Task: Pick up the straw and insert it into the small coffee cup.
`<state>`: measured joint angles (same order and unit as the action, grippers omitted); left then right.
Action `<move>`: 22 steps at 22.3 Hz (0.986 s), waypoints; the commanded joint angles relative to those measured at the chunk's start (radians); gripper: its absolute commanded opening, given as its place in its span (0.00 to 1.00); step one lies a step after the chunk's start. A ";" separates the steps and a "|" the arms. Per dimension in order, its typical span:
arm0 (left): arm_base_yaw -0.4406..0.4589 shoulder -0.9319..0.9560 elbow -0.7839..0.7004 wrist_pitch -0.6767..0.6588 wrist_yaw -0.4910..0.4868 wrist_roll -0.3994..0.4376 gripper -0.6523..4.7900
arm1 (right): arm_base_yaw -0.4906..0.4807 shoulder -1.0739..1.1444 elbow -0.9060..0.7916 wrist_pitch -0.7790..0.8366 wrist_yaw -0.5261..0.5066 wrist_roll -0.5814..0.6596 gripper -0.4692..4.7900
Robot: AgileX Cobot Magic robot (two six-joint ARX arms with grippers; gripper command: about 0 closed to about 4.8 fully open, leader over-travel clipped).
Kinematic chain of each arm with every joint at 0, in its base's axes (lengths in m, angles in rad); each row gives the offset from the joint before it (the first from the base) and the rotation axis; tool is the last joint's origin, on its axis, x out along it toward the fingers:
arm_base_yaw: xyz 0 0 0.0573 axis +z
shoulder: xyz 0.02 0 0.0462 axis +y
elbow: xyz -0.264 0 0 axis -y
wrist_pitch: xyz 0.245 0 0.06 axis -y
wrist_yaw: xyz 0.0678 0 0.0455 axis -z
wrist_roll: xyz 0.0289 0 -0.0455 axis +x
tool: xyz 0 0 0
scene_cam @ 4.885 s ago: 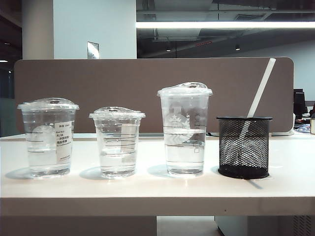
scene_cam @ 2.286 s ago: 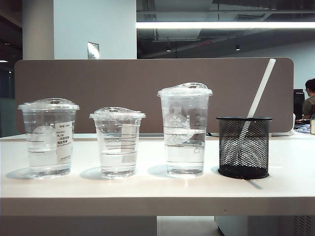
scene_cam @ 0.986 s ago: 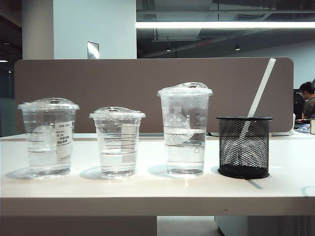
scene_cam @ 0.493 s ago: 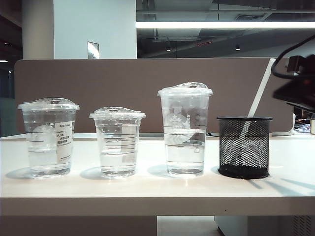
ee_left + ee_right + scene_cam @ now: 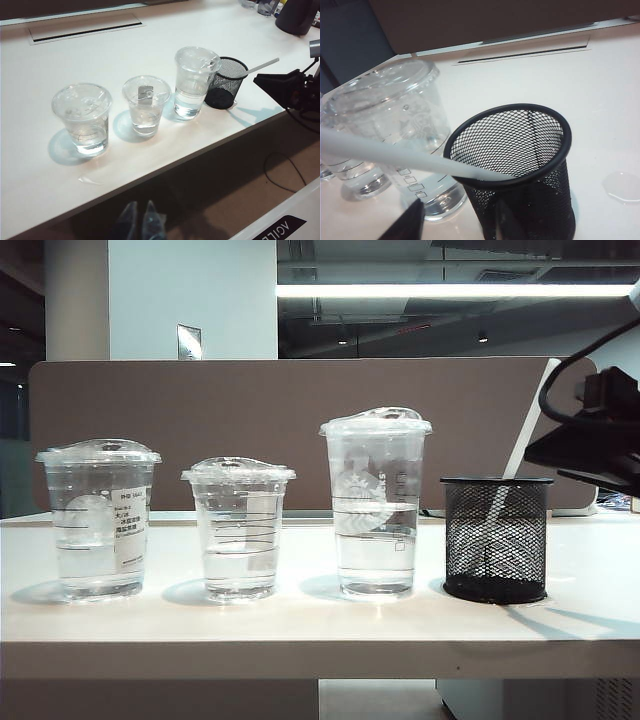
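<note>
three clear plastic cups with domed lids stand in a row on the white table (image 5: 300,635), each part-filled with clear liquid. seen from the exterior camera, left to right: a wide clear cup with a text-printed label (image 5: 98,520), the small coffee cup (image 5: 238,528), shortest, with thin black lines and a white label, then the tallest clear cup with a white round logo (image 5: 375,502).

just right of the tallest cup stands a black wire-mesh cylinder holder (image 5: 496,538). the long thin white straw (image 5: 522,438) rests in it, tilted, lower end inside the mesh, upper part leaning over the rim up and to the right. straw not in the small coffee cup; the tallest cup stands between them.

right gripper (image 5: 455,222): black, at the right edge of the exterior view, level with the straw's upper part, above and to the right of the holder. its wrist camera shows two dark fingertips (image 5: 405,222) spread apart, just in front of the holder, nothing between them. the straw crosses that view above the tips, apart from them.

left gripper (image 5: 141,220): off the table, beyond its near edge. two pale translucent tips close together, nothing between them; cannot tell whether fully pressed together.

a small clear scrap (image 5: 90,179) lies on the table near the wide cup.
</note>
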<state>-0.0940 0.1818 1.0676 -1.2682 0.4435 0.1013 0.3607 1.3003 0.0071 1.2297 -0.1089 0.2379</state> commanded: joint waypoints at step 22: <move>-0.001 0.001 0.002 0.013 0.002 0.004 0.16 | -0.002 -0.013 0.222 -0.102 0.002 -0.141 0.18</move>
<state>-0.0940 0.1818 1.0676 -1.2682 0.4435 0.1013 0.3588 1.3022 0.2050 1.1141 -0.1085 0.1329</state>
